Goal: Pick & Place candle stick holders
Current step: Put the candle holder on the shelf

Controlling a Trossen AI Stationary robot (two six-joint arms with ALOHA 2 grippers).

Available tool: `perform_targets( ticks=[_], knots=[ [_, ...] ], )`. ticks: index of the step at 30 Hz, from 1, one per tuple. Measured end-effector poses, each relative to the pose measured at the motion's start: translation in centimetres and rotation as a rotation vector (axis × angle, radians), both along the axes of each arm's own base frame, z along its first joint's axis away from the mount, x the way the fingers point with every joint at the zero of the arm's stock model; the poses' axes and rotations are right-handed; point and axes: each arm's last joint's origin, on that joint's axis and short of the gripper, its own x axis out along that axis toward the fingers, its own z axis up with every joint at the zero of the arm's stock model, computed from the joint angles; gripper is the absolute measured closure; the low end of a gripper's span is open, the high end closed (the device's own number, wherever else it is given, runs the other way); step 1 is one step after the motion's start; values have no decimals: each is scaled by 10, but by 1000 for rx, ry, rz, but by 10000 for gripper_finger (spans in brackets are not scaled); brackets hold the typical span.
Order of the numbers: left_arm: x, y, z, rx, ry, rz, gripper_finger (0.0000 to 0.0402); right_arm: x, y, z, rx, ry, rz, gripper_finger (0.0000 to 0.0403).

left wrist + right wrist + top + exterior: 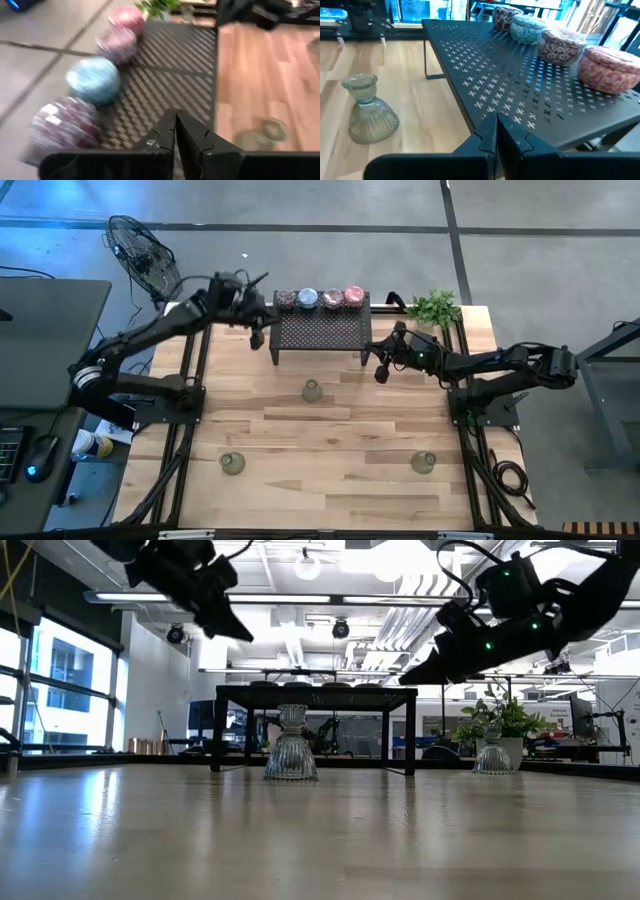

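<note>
Fingers of both grippers: pressed together, holding nothing, in each wrist view.

Near row, table (330, 480) front: two clear ribbed holders, one front-left (232, 464), one front-right (424, 463), upright, well apart.

Middle: one clear ribbed holder (312, 391), upright, just in front of the black mesh rack (320, 332); the same piece shows beside the rack leg in the right wrist view (369, 111).

Above the table: left gripper (256, 332) at the rack's left edge; right gripper (381, 370) just off the rack's right front corner.

Far: four coloured holders in a row on the rack's back edge, namely mottled dark one (285, 299), pale blue (307, 298), mottled purple (332, 299), pink (354, 295). Leafy plant (434, 307) and a fourth clear holder beside the rack's right end.

Risk: four clear pieces likely remain to be moved. Ribbed glass with a narrow neck may slip or tip if gripped off-centre. Rack's back edge is open, so a nudge could push a coloured holder off. Both arms near the rack may clash.
</note>
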Motion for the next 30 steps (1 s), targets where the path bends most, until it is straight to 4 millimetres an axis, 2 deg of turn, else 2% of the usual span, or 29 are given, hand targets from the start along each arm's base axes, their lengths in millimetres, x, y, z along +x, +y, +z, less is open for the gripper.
perform_targets(
  ticks=[4,7,11,16,22,30],
  knots=[
    [4,-28,-29,-30,42,-63,396,6,1,6,45,44,8,403],
    [10,-51,-40,42,-57,-162,398,12,7,10,47,51,37,403],
    [13,-79,-56,131,-155,-206,400,20,18,18,67,20,83,403],
    [14,-104,-74,179,-290,-251,401,25,40,17,105,17,137,403],
    [11,-115,-90,147,-281,-264,401,28,66,15,98,35,140,403],
    [-1,-116,-113,148,-345,-213,401,29,80,14,118,34,142,403]
  ],
)
